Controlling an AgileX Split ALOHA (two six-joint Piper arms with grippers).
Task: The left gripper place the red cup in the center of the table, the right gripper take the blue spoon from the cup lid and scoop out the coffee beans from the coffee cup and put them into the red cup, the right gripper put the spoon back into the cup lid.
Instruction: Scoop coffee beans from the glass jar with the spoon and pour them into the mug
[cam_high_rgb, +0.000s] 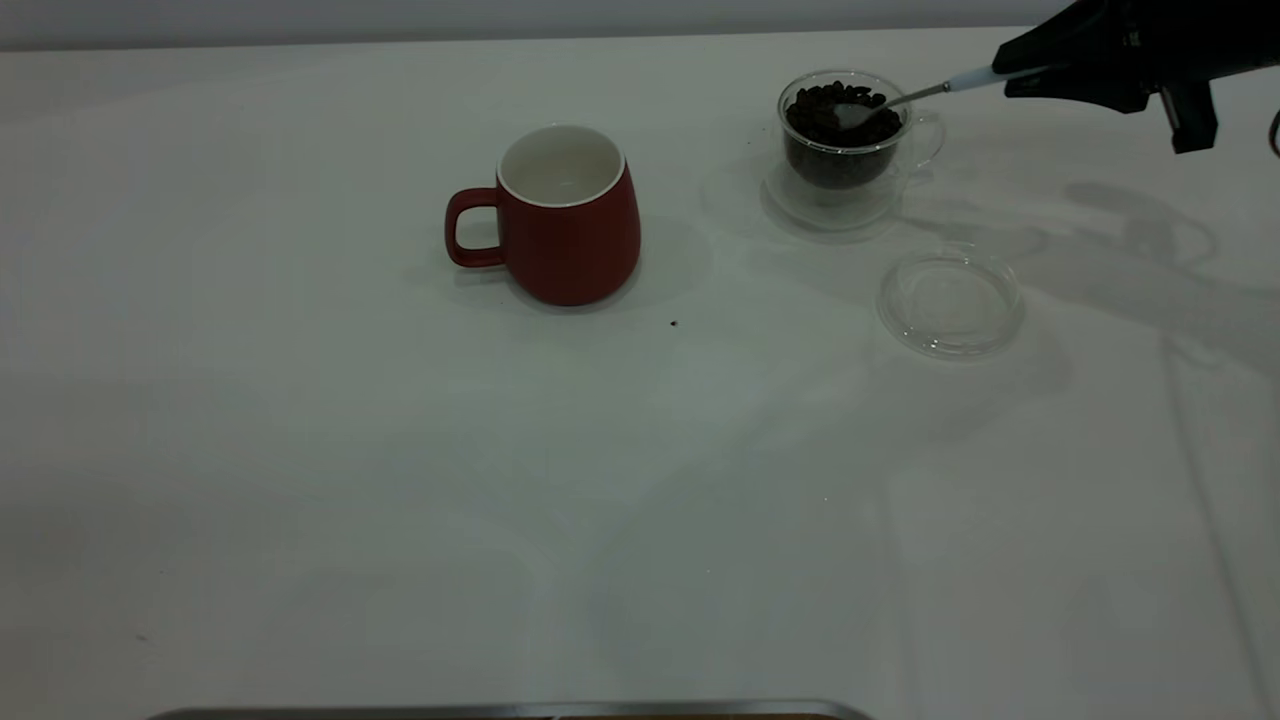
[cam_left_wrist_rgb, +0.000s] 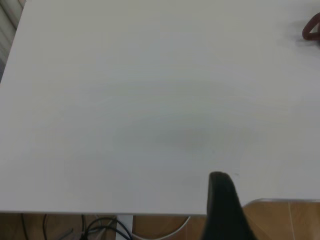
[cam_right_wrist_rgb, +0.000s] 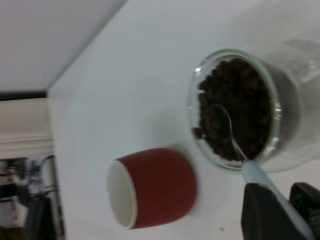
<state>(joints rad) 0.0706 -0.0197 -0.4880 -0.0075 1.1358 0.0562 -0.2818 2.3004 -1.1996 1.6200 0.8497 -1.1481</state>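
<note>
- Black right gripper (cam_high_rgb: 1035, 75), clenched on the pale-blue-handled metal spoon (cam_high_rgb: 905, 98), dips its bowl into dark coffee beans (cam_high_rgb: 835, 112) inside the clear glass cup (cam_high_rgb: 848, 135) at 1 o'clock
- Lifting tilted risks spilling beans before reaching the dark-red ceramic mug (cam_high_rgb: 565, 215) near table centre
- Left gripper (cam_left_wrist_rgb: 225, 210) parked; its fingers open

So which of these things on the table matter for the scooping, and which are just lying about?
In the job:
red cup, standing empty
coffee cup of coffee beans
blue spoon, bowl in the beans, held by the right hand
cup lid, bare

Lying about:
dark speck on the table
left hand, parked at the table edge
</note>
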